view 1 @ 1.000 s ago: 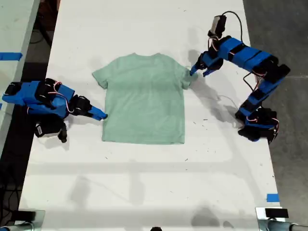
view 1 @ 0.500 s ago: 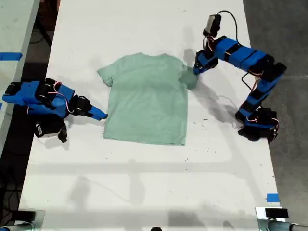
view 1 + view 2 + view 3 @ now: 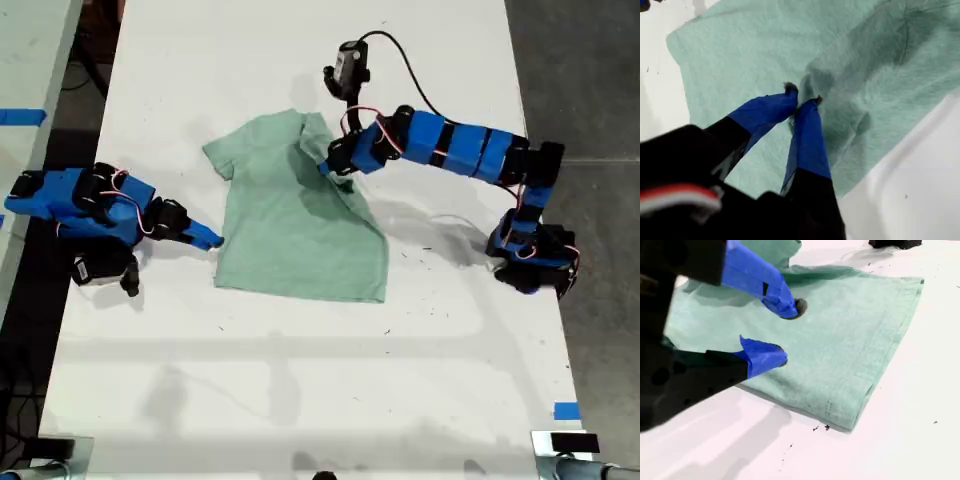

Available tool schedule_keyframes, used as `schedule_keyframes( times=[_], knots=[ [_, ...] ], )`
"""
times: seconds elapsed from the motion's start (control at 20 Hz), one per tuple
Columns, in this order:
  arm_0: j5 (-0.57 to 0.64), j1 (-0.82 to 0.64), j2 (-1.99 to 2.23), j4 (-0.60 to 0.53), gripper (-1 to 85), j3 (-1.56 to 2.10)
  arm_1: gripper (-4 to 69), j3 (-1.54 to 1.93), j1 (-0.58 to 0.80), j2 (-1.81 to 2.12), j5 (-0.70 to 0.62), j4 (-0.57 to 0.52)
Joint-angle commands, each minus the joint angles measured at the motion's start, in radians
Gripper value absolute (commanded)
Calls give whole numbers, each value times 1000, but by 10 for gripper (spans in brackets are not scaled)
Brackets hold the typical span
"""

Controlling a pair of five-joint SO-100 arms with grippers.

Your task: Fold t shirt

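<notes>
On the white table (image 3: 300, 380), my second gripper (image 3: 207, 238) stays parted at the exterior view's left beside the pale mint-green cloth t shirt (image 3: 290, 235), whose sleeve my first gripper (image 3: 328, 168), pinched shut on it, has dragged leftward over the chest.

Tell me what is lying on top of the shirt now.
A folded-over flap of the t shirt itself, pinched by my first gripper. The part beneath that flap is covered. My second gripper is open at the edge.
</notes>
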Motion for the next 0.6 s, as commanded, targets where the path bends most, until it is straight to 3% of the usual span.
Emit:
schedule_keyframes(
  times=[0.0,0.05,0.1,0.3,0.55],
  knots=[
    [-2,-9,5,0,115,-12,430,-114,-14,12,-28,-11],
    [-2,-9,5,0,115,-12,107,-110,5,49,-17,3],
    [-2,-9,5,0,115,-12,-19,-63,41,123,44,20],
    [-2,-9,5,0,115,-12,-25,43,163,362,43,141],
    [-2,-9,5,0,115,-12,-25,675,238,953,101,156]
  ],
)
